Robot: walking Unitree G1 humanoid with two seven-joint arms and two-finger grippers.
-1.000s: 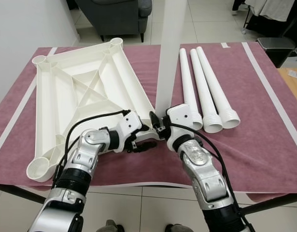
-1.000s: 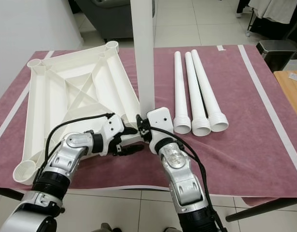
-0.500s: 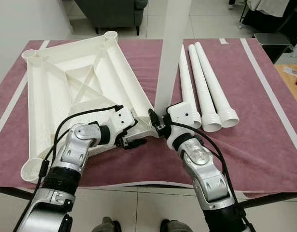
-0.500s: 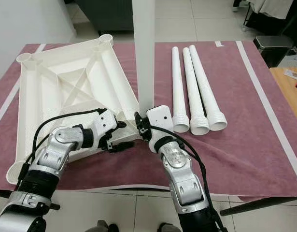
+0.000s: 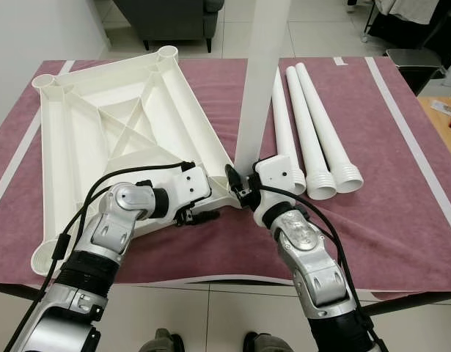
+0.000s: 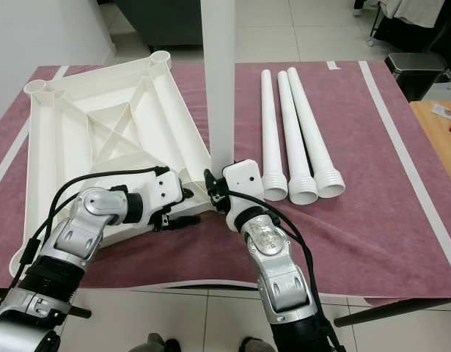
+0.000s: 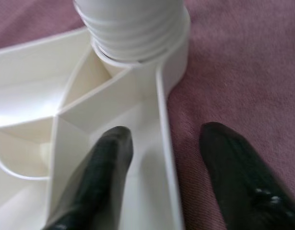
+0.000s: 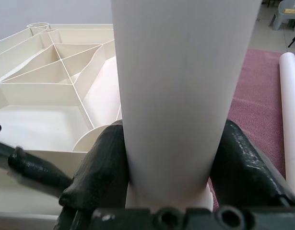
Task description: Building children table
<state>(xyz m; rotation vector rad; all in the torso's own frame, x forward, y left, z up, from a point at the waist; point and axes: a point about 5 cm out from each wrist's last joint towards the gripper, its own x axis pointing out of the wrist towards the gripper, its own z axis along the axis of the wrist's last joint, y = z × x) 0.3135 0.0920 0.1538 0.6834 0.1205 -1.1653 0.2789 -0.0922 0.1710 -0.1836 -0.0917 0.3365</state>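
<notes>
Since a second ago, the left gripper [image 7: 161, 158] has slid along the tabletop [image 5: 115, 125], fingers open astride its rim beside the corner socket [image 7: 173, 57]. Standing in that socket, the leg [image 6: 218, 81] is clamped by the right gripper [image 8: 169, 167]; threading seems underway.

Nothing you can actually read here, no text, labels, brand marks or numbers on any of the white plastic parts, the cloth or the robot arms. There's some small item with markings at the far right edge on the wooden surface, but it's too tiny and blurry to make out anything
</notes>
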